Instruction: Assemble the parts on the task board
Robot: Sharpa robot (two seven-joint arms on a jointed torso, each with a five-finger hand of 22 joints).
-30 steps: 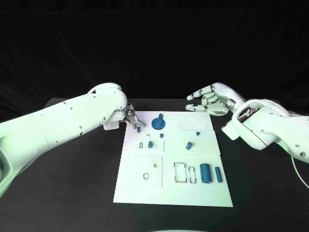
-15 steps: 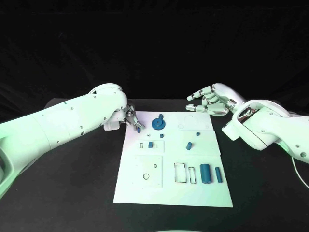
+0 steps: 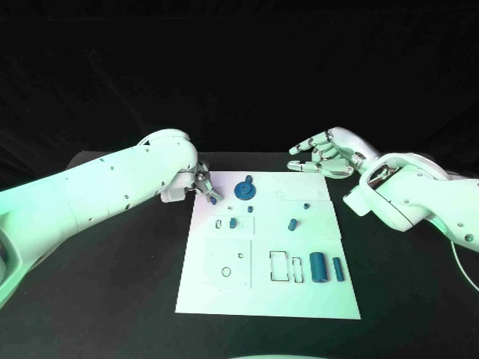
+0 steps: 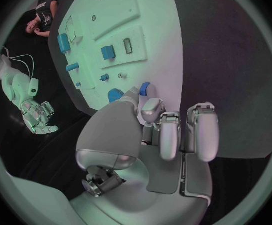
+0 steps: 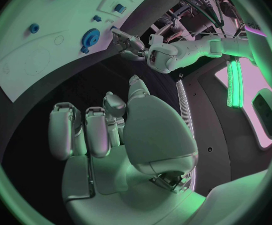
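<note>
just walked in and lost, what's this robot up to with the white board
The robot is assembling small blue parts on the white task board. Its left hand is at the board's far left corner, reaching for a small blue part near the blue gear-shaped part. The right hand hovers beyond the far right corner, holding nothing. Two blue cylinders lie by the near right edge.

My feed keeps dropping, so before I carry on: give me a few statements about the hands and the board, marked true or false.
1. The left hand reaches for a small blue part at the task board's far left corner. True.
2. The right hand holds a blue part. False: it holds nothing, fingers apart.
3. The blue gear lies on the far end of the board. True.
4. The two blue cylinders lie off the board. False: they lie on it.
</note>
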